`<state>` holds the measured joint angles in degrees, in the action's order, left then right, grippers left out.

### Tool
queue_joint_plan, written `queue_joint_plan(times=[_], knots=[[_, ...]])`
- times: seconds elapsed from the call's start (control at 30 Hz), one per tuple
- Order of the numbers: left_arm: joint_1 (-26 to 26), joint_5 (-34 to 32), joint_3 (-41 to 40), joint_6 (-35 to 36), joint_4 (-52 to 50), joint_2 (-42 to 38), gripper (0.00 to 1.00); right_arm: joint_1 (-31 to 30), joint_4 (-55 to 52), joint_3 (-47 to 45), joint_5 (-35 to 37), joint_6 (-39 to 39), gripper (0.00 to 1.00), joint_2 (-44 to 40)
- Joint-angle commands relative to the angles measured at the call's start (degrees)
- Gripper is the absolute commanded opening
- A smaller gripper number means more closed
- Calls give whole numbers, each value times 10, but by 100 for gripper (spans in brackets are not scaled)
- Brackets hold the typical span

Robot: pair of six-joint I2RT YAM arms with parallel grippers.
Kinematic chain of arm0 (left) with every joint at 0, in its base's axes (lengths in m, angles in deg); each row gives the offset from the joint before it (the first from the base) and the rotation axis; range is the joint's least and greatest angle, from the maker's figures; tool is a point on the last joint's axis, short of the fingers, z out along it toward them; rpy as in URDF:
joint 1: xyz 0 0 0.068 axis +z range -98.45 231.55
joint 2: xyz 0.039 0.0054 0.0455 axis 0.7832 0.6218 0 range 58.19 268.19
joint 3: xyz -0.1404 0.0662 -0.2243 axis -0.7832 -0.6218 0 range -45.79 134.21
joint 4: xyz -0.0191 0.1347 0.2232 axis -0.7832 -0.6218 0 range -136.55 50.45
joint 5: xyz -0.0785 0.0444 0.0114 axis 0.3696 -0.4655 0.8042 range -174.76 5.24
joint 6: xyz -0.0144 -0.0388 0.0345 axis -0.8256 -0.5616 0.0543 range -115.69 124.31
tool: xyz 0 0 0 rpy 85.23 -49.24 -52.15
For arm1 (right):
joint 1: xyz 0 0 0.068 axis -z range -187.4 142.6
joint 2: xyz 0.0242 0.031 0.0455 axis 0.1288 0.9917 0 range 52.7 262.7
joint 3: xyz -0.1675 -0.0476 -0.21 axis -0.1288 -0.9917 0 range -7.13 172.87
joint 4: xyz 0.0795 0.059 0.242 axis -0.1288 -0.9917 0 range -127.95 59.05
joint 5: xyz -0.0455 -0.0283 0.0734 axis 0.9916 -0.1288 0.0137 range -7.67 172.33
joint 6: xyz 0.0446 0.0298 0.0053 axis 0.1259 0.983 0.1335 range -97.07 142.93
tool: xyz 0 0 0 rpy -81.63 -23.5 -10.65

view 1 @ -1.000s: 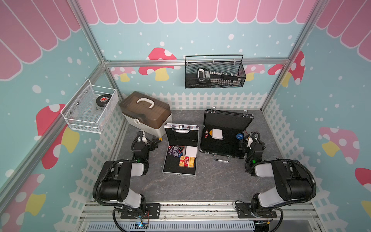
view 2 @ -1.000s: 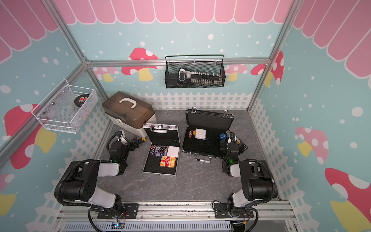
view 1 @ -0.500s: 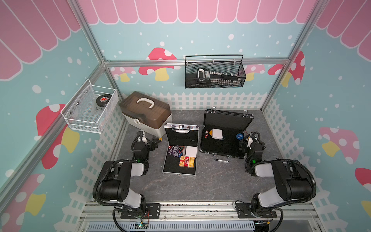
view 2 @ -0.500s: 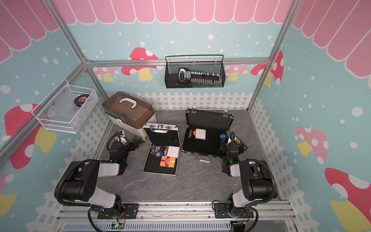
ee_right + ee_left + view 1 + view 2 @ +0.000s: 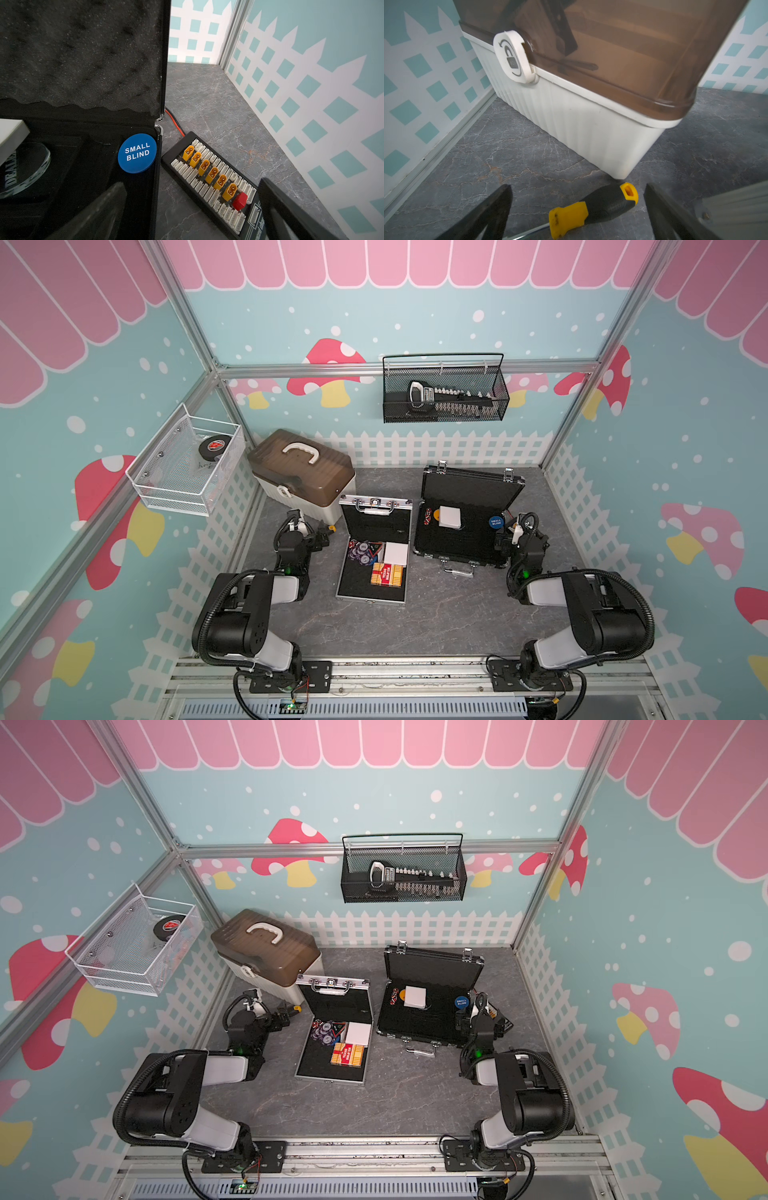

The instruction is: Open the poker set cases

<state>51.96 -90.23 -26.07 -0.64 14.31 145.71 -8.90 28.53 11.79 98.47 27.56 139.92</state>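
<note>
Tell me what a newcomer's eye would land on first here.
Two poker cases lie open mid-table: the silver case, holding chips and a red card deck, and the larger black case beside it, with a blue SMALL BLIND button. A brown-lidded white box stands back left.

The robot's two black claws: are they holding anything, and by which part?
Nothing is held: the black left gripper and black right gripper both stand open, empty.

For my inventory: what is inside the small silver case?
Poker chips, a white box and a red card pack lie in the silver case; anything under them is covered.
</note>
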Motion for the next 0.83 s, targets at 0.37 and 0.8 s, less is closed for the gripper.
queue_joint_plan(times=[0.37,0.8], knots=[[-4,-36,20,-3,-29,-2,99,-1,-38,-1,30,7,99,-1],[-14,-10,36,22,-57,1,99,-1,-38,-1,30,7,99,-1]])
